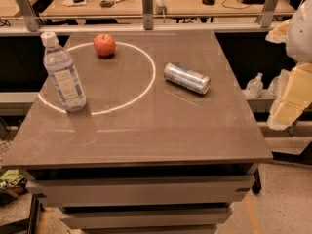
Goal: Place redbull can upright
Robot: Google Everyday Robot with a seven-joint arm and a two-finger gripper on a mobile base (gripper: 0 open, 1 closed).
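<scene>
A broad grey-brown worktop (146, 135) filled most of the frame, sitting on a stack of pale drawers or shelves. A thin bright ring (152, 79) lay across its upper left part like a drawn circle.

At the right edge of the frame, beyond the worktop's right side, were the robot's pale white and yellowish parts, with the gripper (291, 99) among them. It was off the worktop and well apart from everything on it. Its fingers were wide apart.

A clear plastic water bottle (63, 74) with a white cap stood upright at the left of the worktop, its base on the ring's line.

The redbull can (186, 78), silver with blue patches, lay on its side right of centre, just outside the ring. Its length ran from upper left to lower right, and nothing was touching it.

A red apple (104, 45) sat inside the ring near its upper edge, towards the back of the worktop.

A small clear bottle (254, 86) stood on a low ledge to the right, behind the worktop.
</scene>
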